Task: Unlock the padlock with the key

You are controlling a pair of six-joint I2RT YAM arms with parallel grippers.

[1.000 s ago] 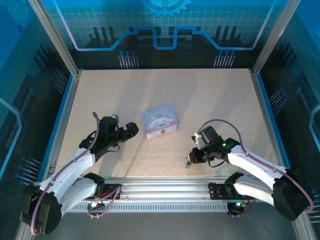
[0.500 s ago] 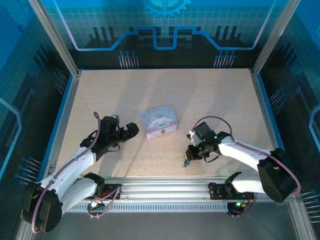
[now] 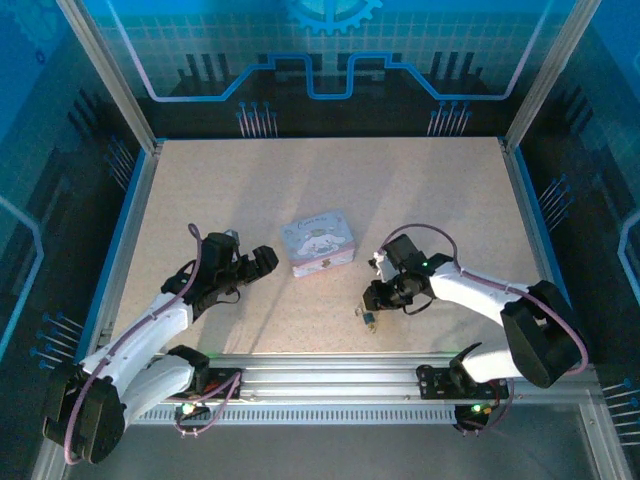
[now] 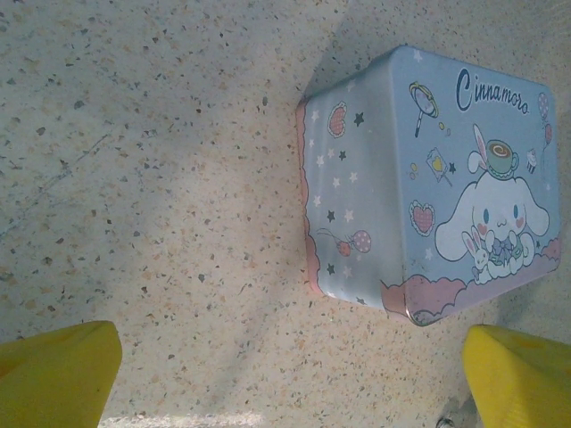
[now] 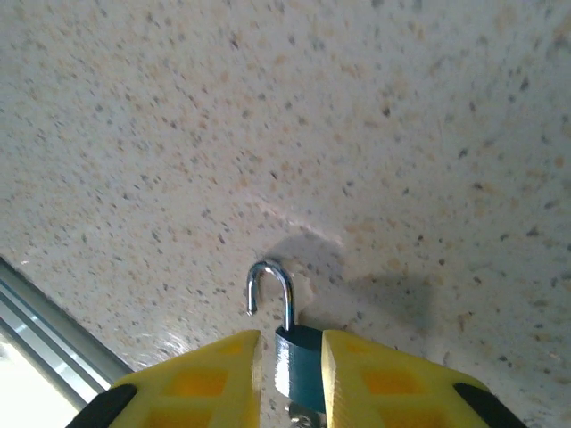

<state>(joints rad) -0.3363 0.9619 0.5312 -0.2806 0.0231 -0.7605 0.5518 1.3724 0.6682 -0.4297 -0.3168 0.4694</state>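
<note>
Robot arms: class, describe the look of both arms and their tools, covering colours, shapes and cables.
The left arm and right arm have white shells with black joints, and a thin purplish cable loops along each. The left tool and right tool are black, with blocky yellow fingers.

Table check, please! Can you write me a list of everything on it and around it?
Surface: speckled beige table, no spills seen.
Job's things: padlock near the front edge, one end of its silvery shackle free of the body; key not clearly made out.
Clutter: pastel cartoon tin, lid shut, mid-table.
Grippers: left gripper open, facing the tin, not touching it; right gripper has a finger close on either side of the padlock body, pinching or not cannot be told.
Cables: a purple cable loops along each arm.
Surroundings: blue patterned walls, metal rail at the front.
</note>
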